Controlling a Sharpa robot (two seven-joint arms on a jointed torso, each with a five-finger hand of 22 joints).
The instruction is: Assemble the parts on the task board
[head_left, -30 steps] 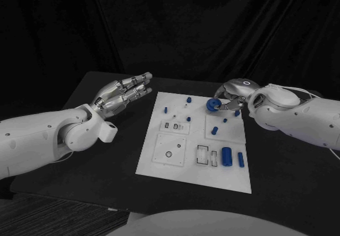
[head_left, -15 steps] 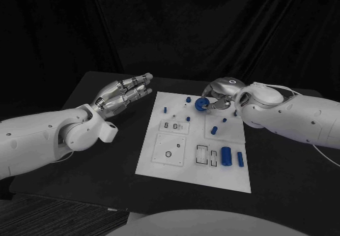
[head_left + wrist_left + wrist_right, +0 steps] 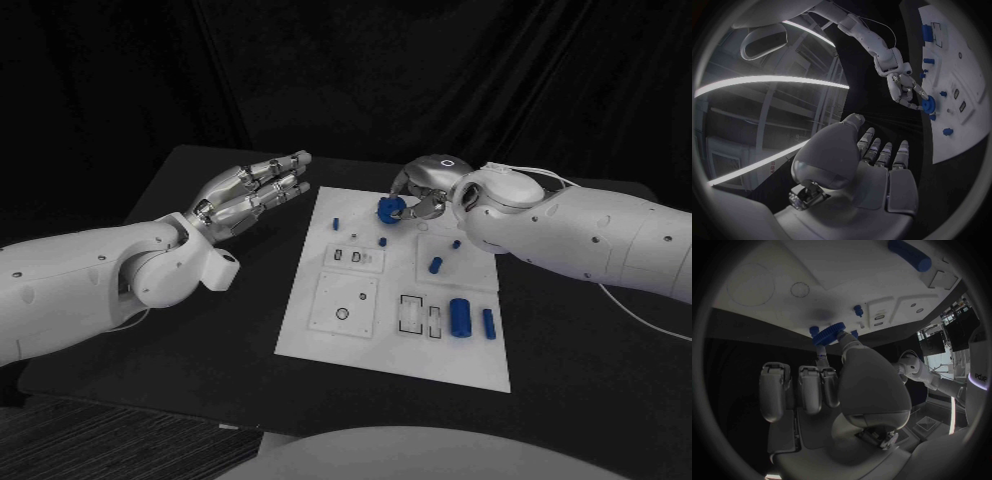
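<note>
My right hand (image 3: 421,190) hovers over the far edge of the white task board (image 3: 361,335) and pinches a round blue gear (image 3: 389,209) between thumb and finger; the gear (image 3: 828,333) shows toothed in the right wrist view, close to the board (image 3: 848,270). The left wrist view shows the same gear (image 3: 928,104) in that hand (image 3: 904,89). Small blue pegs (image 3: 338,223) stand on the board, and a large blue cylinder (image 3: 462,317) lies near its right side. My left hand (image 3: 253,190) floats left of the board, fingers straight and apart, holding nothing.
The board carries outlined slots (image 3: 414,316) and a round hole (image 3: 343,313) in its near half. A smaller blue piece (image 3: 490,324) lies beside the large cylinder. Black table (image 3: 188,340) surrounds the board on all sides.
My right hand has carried the blue gear leftward along the board's far edge. The left hand has stayed in place.
</note>
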